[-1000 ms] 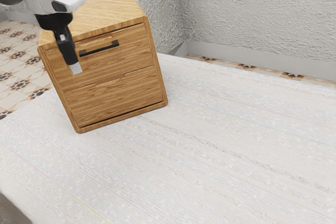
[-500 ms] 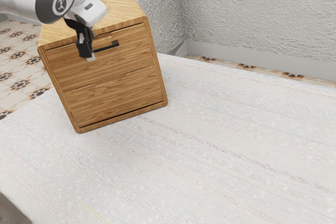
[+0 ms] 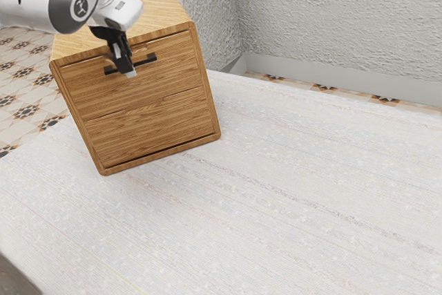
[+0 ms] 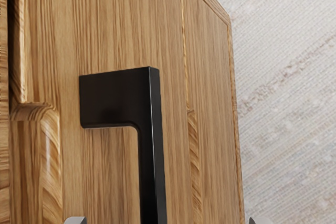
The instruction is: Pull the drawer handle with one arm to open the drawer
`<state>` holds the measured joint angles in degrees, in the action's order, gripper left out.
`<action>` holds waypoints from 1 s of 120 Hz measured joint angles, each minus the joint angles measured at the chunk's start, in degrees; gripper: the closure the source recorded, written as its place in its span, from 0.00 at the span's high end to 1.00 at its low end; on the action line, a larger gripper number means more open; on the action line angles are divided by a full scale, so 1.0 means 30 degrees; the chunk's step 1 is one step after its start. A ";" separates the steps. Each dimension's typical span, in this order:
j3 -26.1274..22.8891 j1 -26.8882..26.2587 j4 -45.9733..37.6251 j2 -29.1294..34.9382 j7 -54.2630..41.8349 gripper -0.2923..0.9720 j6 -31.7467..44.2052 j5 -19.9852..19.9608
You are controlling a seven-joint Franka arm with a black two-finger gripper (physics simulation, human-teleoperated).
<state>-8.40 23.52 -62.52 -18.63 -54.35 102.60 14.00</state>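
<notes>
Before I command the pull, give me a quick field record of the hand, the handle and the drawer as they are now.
hand: at the upper drawer front, open
fingers: one on each side of the handle, not clamping it
handle: black bar on the upper drawer
upper drawer: looks shut, front flush with the cabinet
lower drawer: looks shut
cabinet: wooden, standing on the pale table
likely next: close on the handle, then pull

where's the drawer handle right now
In the exterior view the black handle sits on the top drawer of the wooden cabinet at the view's upper left, with the gripper in front of its middle.
</notes>
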 joint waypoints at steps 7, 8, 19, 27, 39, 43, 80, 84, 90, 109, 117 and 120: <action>0.0010 -0.0015 0.0002 -0.0182 0.0198 0.49 0.0106 -0.0003; 0.0015 -0.0018 0.0003 -0.0216 0.0225 0.48 0.0121 -0.0003; 0.0088 -0.0141 -0.0079 -0.0349 0.0594 0.59 0.0234 0.0014; 0.0071 -0.0208 -0.0158 -0.0391 0.0880 0.43 0.0288 0.0019; 0.0030 -0.0206 -0.0193 -0.0393 0.1155 0.27 0.0360 0.0019; 0.0026 -0.0209 -0.0202 -0.0370 0.1235 0.24 0.0371 0.0023; 0.0548 -0.1322 -0.1728 0.0513 0.1788 0.17 0.0530 0.1675; 0.0590 -0.1344 -0.2129 0.0796 0.1842 0.16 0.0551 0.1820; 0.0603 -0.1319 -0.3051 0.1476 0.1920 0.16 0.0658 0.1976; 0.0669 -0.1414 -0.5406 0.3445 0.2134 0.17 0.1067 0.2199; 0.0666 -0.1509 -0.6501 0.4387 0.2209 0.17 0.1270 0.2223; 0.0679 -0.1595 -0.6906 0.4725 0.2236 0.17 0.1345 0.2237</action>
<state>-6.36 18.73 -83.23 -4.45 -47.64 106.63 20.71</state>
